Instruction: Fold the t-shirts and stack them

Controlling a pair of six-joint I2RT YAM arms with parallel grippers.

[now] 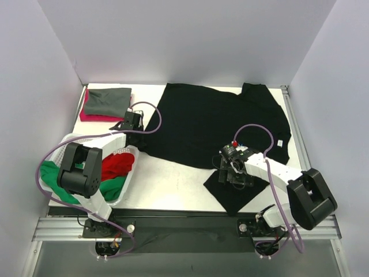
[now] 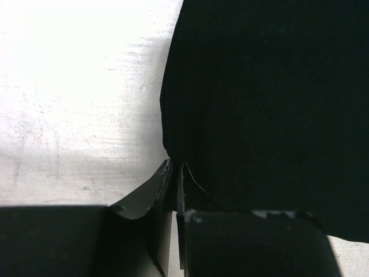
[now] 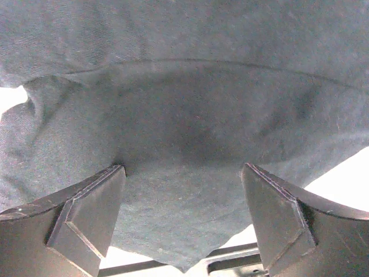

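Top view: black t-shirt (image 1: 213, 121) spread flat over the table (image 1: 167, 184), covering centre out to 2 o'clock, with a lower corner hanging toward 5 o'clock near the front edge. A small light tag shows at its collar, on the right.

Left gripper (image 1: 134, 122) is at 10 o'clock from table centre, at the shirt's left edge. In the left wrist view the fingers (image 2: 161, 196) are nearly together with the black hem running into the slit between them, so it is clamped on the shirt edge, low on the table.

Right gripper (image 1: 233, 173) is at 5 o'clock, over the shirt's lower corner. In the right wrist view both fingers (image 3: 86, 213) stand wide apart, cloth lying between and under them, nothing pinched.

Folded stack at far 10 o'clock: grey-green t-shirt (image 1: 108, 99) on top of pink-red t-shirt (image 1: 86, 114), just beyond the left gripper.

White basket (image 1: 69, 140) at 8 o'clock holds red t-shirt (image 1: 118, 164) and green t-shirt (image 1: 55, 176), both crumpled, green spilling over the near rim. The left arm crosses above the basket.
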